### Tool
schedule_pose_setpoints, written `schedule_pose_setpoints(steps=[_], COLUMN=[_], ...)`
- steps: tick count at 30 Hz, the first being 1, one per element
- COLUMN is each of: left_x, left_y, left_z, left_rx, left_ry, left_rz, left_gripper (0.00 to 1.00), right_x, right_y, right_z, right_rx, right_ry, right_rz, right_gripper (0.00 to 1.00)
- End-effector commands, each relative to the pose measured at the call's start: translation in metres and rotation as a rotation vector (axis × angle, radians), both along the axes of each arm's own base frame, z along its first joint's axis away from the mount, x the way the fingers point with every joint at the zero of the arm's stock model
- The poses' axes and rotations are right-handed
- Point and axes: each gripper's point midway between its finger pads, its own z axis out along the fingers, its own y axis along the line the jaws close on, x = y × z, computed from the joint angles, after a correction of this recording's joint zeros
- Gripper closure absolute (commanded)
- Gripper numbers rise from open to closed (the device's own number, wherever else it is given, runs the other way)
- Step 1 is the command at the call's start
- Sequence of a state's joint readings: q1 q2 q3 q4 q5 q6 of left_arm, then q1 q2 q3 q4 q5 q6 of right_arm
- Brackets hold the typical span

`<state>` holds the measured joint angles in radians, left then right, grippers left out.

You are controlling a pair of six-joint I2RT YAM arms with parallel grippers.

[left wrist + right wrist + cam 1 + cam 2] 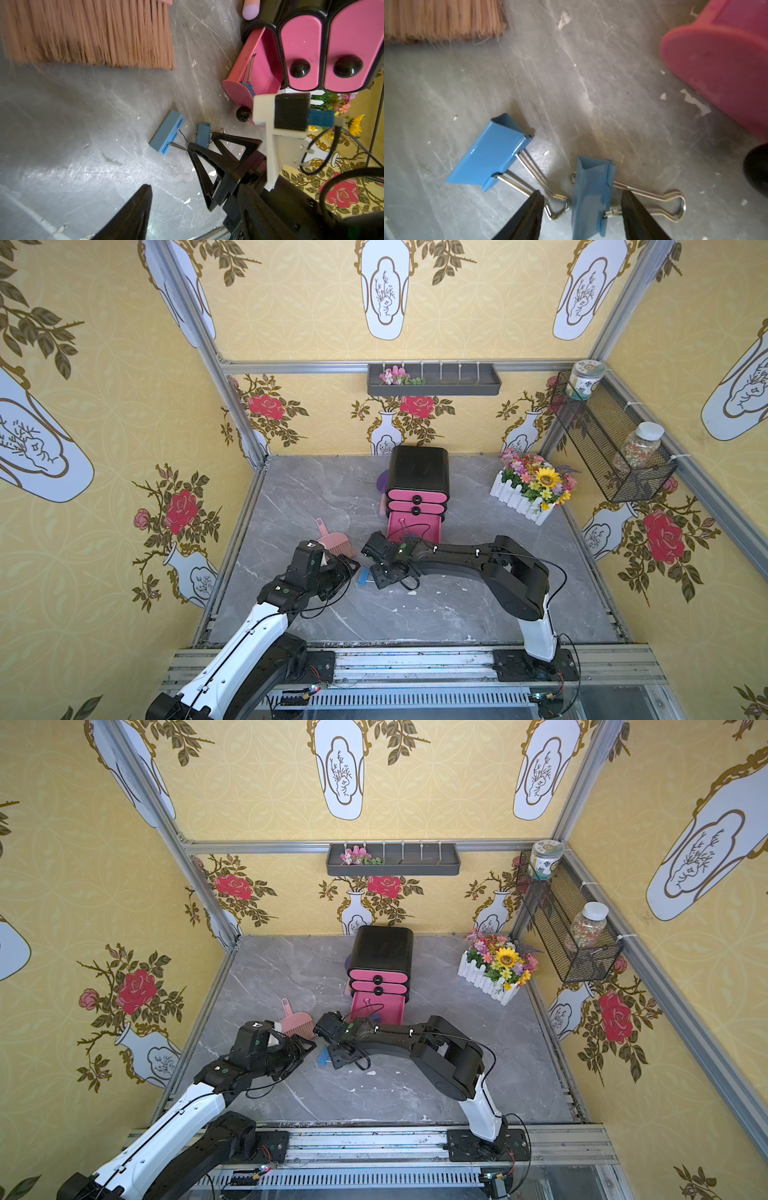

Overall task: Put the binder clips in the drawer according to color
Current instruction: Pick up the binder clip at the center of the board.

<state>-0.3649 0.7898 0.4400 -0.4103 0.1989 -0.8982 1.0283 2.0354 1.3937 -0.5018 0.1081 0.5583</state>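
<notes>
Right hand (pixel 582 193) straddled a blue binder clip (pixel 591 197) on the surface (pixel 591 72).
Jaws apart, nothing gripped, placed to close on its body; the left hand (pixel 345 566) was open and empty. Beyond, the bottom drawer (pixel 239 91) stood open, holding a blue clip (pixel 248 86).

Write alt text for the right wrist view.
The right gripper, jaws apart, straddles a blue binder clip lying on the grey table; a second blue clip lies beside it. Beyond are brush bristles and a pink drawer front.
</notes>
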Motion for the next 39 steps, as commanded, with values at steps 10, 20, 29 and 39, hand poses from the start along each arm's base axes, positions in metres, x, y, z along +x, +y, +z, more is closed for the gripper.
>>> schedule_pose_setpoints(steps=[10, 20, 29, 39], left_x=[0.002, 0.004, 0.005, 0.008], left_y=[-0.002, -0.005, -0.006, -0.008], left_z=[0.0, 0.0, 0.001, 0.002], left_rx=[-0.014, -0.025, -0.03, -0.034], left_ry=[-0.013, -0.011, -0.014, -0.019], left_rz=[-0.008, -0.012, -0.013, -0.015], left_gripper=[0.29, 0.29, 0.29, 0.29], right_x=[0.005, -0.008, -0.015, -0.018], right_y=[-0.009, -0.02, -0.018, -0.022], right_z=[-0.008, -0.011, 0.019, 0.033], right_rx=[0.03, -0.017, -0.011, -0.03], right_ry=[0.017, 0.012, -0.047, -0.072], right_rz=[-0.066, -0.064, -0.05, -0.043], right_gripper=[0.49, 0.59, 0.61, 0.56])
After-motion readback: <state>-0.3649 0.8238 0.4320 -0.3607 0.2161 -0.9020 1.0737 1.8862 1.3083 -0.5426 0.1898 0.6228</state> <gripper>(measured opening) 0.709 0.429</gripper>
